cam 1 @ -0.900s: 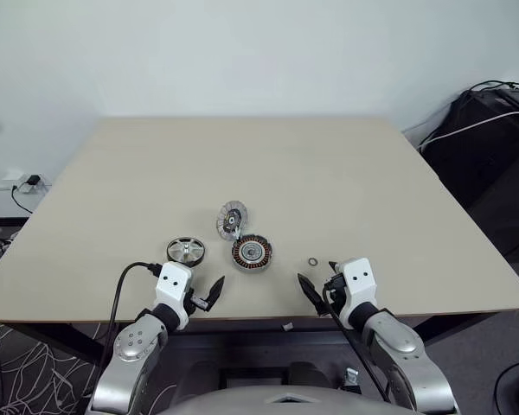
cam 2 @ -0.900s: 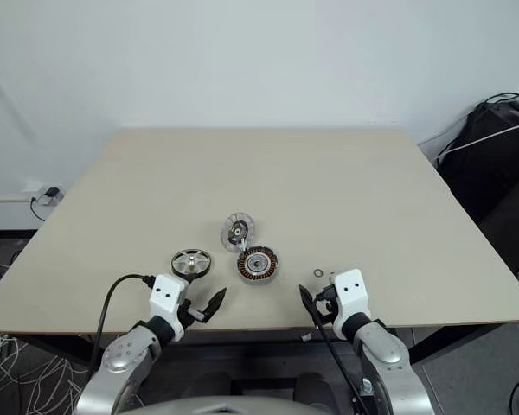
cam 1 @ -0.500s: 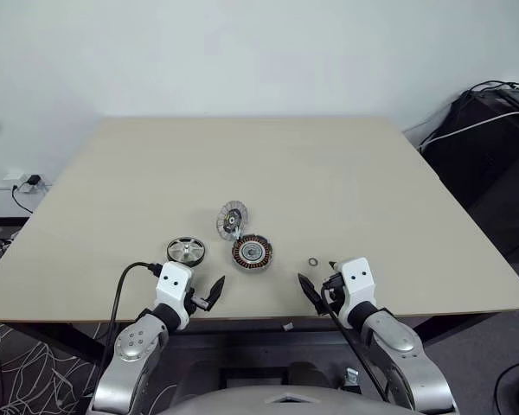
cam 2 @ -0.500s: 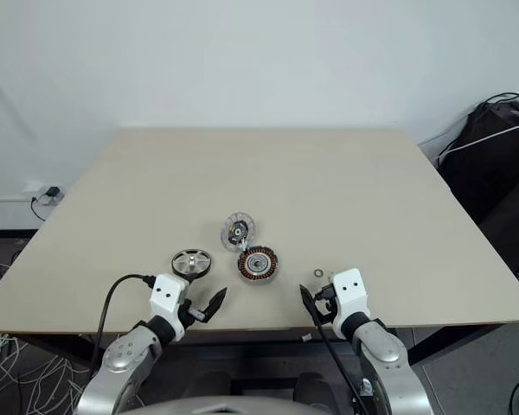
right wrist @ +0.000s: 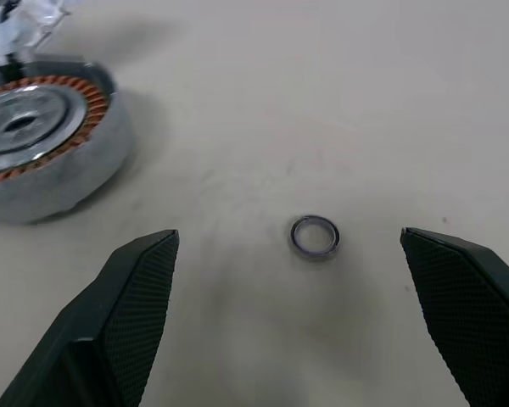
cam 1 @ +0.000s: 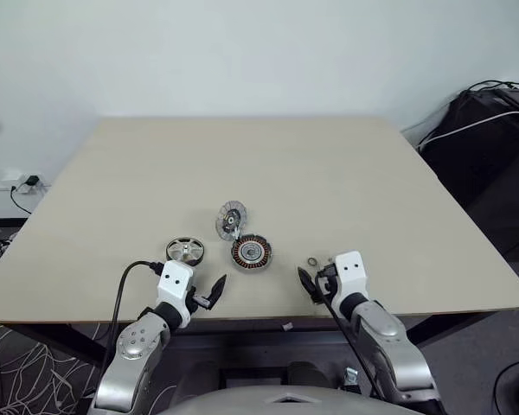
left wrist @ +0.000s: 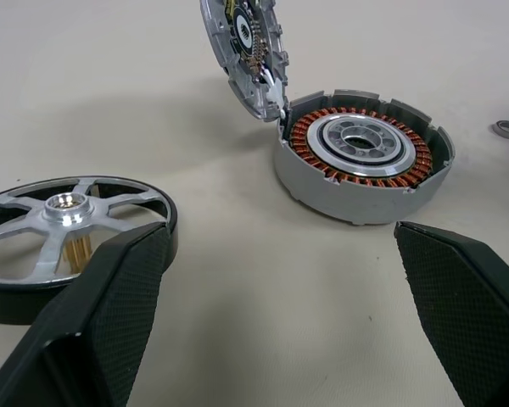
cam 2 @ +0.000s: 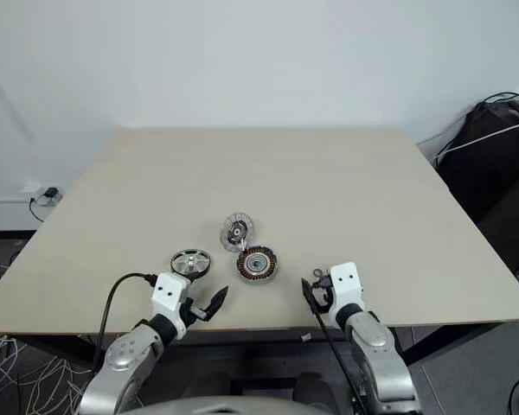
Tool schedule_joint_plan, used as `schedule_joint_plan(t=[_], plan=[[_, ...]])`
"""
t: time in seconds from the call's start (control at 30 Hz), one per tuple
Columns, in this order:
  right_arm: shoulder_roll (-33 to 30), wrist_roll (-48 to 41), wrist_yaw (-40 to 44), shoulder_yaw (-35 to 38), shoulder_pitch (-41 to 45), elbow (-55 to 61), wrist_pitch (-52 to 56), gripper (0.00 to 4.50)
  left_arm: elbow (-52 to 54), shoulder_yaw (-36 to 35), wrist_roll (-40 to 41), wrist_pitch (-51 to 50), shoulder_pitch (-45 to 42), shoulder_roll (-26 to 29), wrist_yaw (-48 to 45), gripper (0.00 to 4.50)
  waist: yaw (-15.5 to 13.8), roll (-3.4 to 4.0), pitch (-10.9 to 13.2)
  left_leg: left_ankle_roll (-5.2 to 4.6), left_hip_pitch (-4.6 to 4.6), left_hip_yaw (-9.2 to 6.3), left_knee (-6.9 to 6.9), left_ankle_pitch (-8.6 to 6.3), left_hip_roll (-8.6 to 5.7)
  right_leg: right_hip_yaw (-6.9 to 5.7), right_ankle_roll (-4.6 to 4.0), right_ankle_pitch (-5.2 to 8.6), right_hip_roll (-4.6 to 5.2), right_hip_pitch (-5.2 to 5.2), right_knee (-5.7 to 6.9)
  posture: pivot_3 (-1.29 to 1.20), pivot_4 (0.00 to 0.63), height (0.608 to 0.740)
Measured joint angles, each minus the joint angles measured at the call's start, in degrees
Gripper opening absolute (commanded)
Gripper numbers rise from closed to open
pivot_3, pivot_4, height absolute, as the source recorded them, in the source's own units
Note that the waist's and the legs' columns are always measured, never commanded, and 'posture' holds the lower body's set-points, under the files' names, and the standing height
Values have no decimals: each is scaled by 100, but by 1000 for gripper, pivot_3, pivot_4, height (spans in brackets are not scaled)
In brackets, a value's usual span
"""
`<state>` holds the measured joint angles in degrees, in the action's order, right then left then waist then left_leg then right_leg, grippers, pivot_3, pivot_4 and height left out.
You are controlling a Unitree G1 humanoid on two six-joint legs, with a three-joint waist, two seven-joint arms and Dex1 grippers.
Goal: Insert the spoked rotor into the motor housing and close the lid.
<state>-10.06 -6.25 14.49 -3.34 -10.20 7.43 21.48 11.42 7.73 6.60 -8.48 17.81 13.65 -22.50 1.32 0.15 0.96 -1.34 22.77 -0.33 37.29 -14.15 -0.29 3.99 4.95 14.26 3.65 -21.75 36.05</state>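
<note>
The spoked rotor [cam 1: 184, 251] lies flat on the table near its front edge, just ahead of my left gripper [cam 1: 209, 294], which is open and empty. To the rotor's right sits the motor housing [cam 1: 252, 252], its copper windings [left wrist: 362, 153] facing up. The ribbed lid [cam 1: 231, 220] stands tilted behind the housing, its lower edge resting against the housing's rim [left wrist: 282, 110]. My right gripper [cam 1: 310, 284] is open and empty, just short of a tiny metal ring [right wrist: 314, 236]. The rotor [left wrist: 68, 229] lies close to the left finger of the left gripper.
The beige table [cam 1: 242, 156] stretches far behind the parts. The tiny ring [cam 1: 313, 262] lies right of the housing. Black equipment with cables [cam 1: 493, 130] stands off the table's right side. A wall socket [cam 1: 26, 181] is at the far left.
My right gripper has edged slightly forward and inward, toward the tiny ring. The left arm and the parts have stayed where they were.
</note>
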Motion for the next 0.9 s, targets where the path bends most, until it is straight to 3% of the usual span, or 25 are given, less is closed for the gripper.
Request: schedule_joint_plan(t=[0.33,0.73,0.9], plan=[[213,25,-116,42,674,-880,-165,4493,-2,32,-5,4,-16,-6,8,4500,17,3,-1,-25,-2,0,-1,15,-3,0,-1,0,0,2,1,0,0,740],[210,33,-79,69,823,-1421,-399,4493,-2,36,-5,4,-15,-4,30,4500,51,3,-2,-25,-11,1,-1,14,-3,1,-1,-1,0,10,1,0,0,740],[210,37,-72,123,842,-1516,-495,3245,-2,36,-5,4,-15,-1,30,4500,73,2,-3,-21,-12,0,-1,12,-3,1,-1,-1,0,11,1,0,0,740]])
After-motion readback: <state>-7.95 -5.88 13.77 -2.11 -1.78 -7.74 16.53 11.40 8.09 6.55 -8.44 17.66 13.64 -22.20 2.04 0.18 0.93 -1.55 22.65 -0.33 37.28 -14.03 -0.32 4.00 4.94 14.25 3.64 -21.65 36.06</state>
